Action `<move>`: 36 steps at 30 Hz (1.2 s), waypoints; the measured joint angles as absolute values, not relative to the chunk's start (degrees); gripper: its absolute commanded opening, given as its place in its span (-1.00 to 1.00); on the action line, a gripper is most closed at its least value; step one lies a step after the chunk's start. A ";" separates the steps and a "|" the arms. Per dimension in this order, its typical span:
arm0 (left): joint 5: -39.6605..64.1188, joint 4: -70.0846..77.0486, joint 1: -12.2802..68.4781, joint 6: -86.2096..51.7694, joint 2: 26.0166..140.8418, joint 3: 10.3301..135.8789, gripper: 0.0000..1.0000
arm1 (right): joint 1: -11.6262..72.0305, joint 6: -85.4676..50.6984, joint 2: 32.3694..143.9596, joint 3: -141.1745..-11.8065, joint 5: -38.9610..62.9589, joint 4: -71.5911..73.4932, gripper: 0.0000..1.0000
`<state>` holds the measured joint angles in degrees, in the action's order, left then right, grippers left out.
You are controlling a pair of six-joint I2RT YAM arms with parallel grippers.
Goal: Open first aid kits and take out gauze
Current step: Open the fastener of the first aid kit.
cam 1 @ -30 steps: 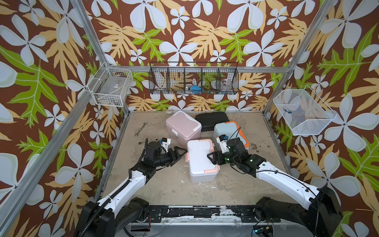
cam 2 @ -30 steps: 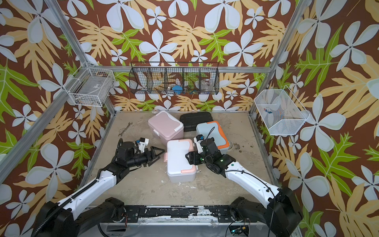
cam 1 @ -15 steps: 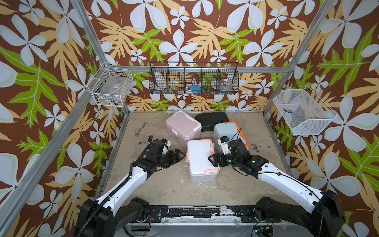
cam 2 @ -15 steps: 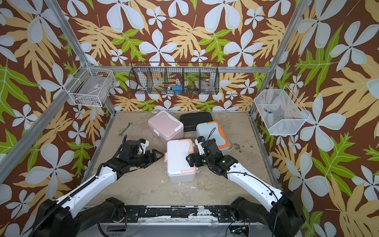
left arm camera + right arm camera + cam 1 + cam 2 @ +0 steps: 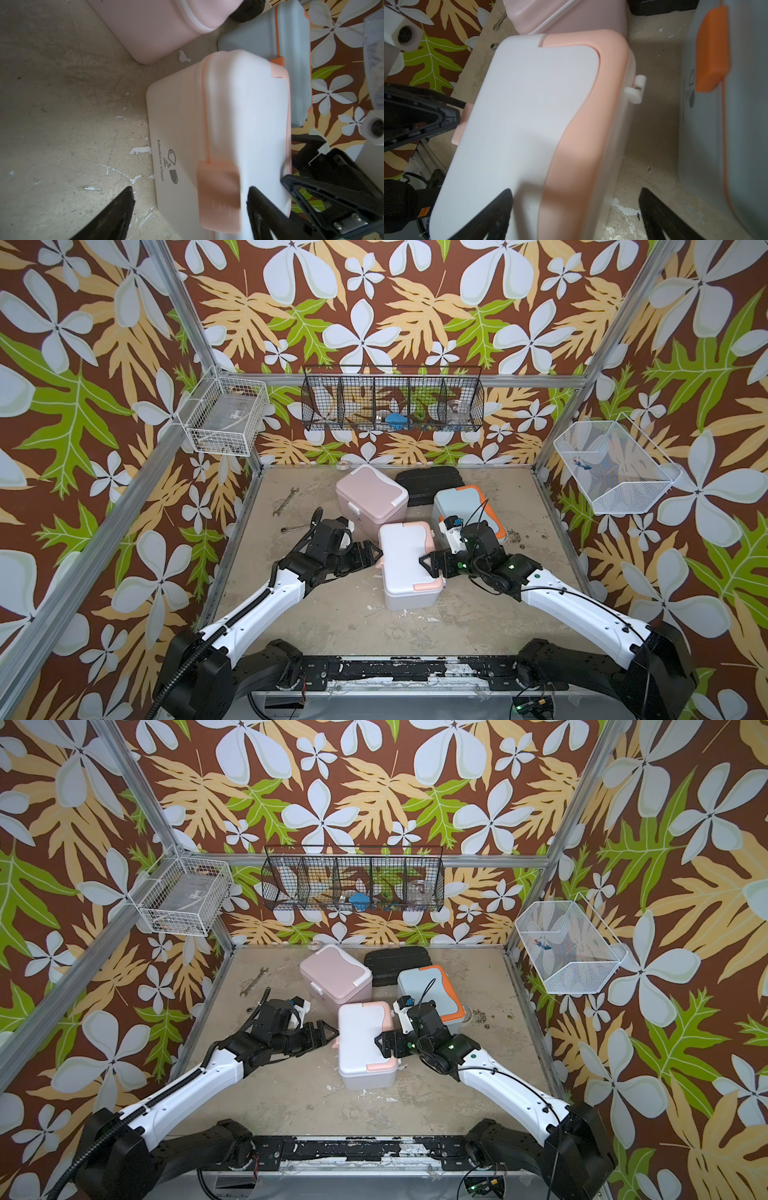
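Left wrist view shows the white kit [image 5: 239, 116] close up, its peach latch [image 5: 218, 193] between the spread jaws of the left gripper [image 5: 374, 552]. On the side opposite the latch, the right gripper [image 5: 424, 563] straddles the kit's hinge edge, jaws wide, clamping nothing. The kit is smooth rigid plastic and probably light, so it may skid. Pry the latch's lip while bracing the back. Pink kit [image 5: 371, 493] and blue kit [image 5: 461, 506] sit just behind it. All lids are shut; gauze unseen, presumably inside.

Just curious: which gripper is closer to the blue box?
Right. The right gripper is just in front of the blue box; the left gripper is beyond the white box.
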<state>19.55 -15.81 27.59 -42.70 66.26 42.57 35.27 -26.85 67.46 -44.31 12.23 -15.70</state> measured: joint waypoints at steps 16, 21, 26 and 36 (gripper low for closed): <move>12.47 -20.47 27.81 -40.42 65.56 41.32 0.50 | 35.27 -26.83 67.24 -43.31 12.23 -14.00 0.88; 11.84 -22.31 27.81 -40.49 64.47 41.17 0.47 | 35.27 -26.83 66.89 -43.44 12.19 -14.13 0.87; 12.56 -23.70 27.81 -40.75 61.32 46.00 0.52 | 35.27 -26.57 65.73 -44.80 12.12 -17.85 0.86; 23.27 -20.25 27.92 -44.86 62.43 49.69 0.69 | 35.24 -25.47 62.57 -46.30 13.08 -23.07 0.31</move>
<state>23.27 -20.25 27.92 -44.86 62.43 49.69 35.24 -25.47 62.57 -46.30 13.08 -23.07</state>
